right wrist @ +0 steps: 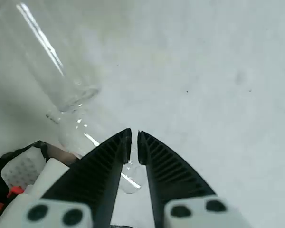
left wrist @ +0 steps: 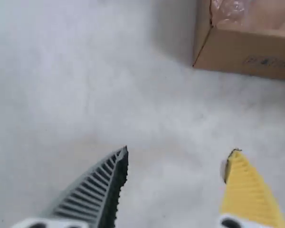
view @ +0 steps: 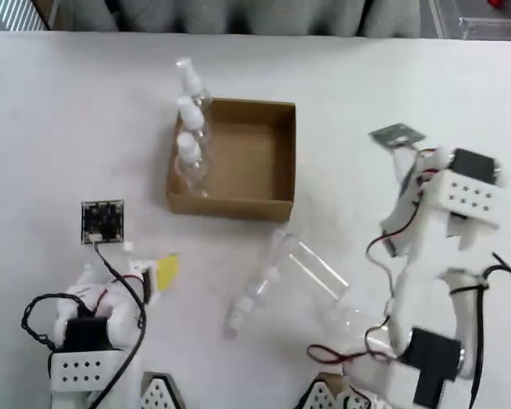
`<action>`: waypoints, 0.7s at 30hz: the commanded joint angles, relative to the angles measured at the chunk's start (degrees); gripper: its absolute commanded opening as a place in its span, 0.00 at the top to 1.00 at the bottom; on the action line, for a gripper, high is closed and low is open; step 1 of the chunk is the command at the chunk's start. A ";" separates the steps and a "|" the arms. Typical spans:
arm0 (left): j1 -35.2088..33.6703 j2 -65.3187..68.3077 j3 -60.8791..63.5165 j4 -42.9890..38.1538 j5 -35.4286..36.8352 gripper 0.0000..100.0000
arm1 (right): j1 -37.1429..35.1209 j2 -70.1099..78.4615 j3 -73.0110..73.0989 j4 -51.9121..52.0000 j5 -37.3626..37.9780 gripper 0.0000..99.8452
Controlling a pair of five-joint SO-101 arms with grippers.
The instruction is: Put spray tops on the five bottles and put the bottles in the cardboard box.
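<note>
The cardboard box sits mid-table, and three capped spray bottles stand along its left wall. In front of it a bottle with a white spray top lies on the table beside a clear bottle with no top. My left gripper rests at the lower left, open and empty, fingers aimed at the box corner. My right gripper is at the right, shut on nothing, above the table near an uncapped clear bottle. More clear plastic lies behind its fingers.
The table is white. Bare surface lies left of the box and between the box and the right arm. The right arm's base and cables stand at the lower right. A grey curtain hangs along the table's far edge.
</note>
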 commanded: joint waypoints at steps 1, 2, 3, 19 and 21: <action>-0.66 -0.84 -0.26 -1.58 -1.49 0.69 | -6.73 -8.22 4.13 -2.59 -3.16 0.98; -0.66 -0.84 -0.18 -1.58 -1.67 0.69 | -9.01 -9.45 5.89 -4.00 -3.34 0.98; -0.66 -0.84 -0.18 -1.58 -1.76 0.69 | -11.30 -10.68 7.91 -5.49 -3.34 0.98; -0.66 -0.92 0.44 -1.67 -1.93 0.69 | -34.77 -14.02 17.76 -12.00 -8.35 0.77; -0.66 -0.92 0.44 -1.67 -1.93 0.69 | -35.56 -14.02 19.16 -14.37 -8.35 0.77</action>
